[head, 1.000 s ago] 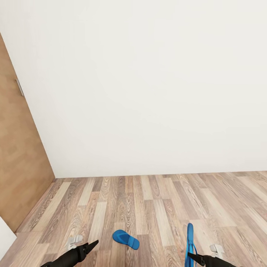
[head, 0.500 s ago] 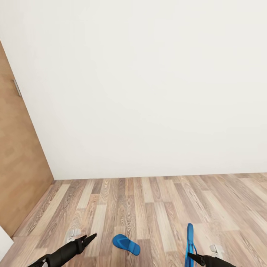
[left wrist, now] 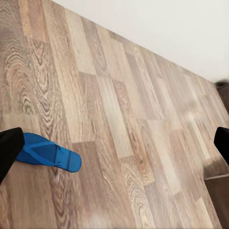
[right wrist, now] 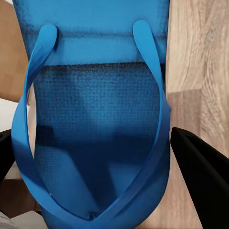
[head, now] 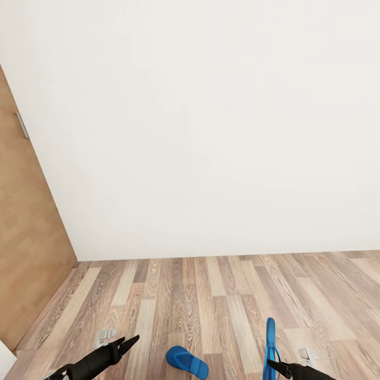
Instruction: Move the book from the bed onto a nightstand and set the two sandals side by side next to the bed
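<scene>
The right end effector (head: 274, 363) pinches one blue sandal (head: 270, 343) on edge above the floor (head: 211, 295). The other sandal (head: 187, 362) lies flat on the floor, close by the left end effector (head: 129, 343), whose fingers are spread. By my judgement, pairing them beside the bed remains, as does the book.

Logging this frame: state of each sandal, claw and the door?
Held sandal: on edge, gripped in right claw, off the floor.
Loose sandal: flat on the floor, untouched.
Left claw: open, empty.
Right claw: shut on held sandal.
Wooden door: looks shut.
</scene>
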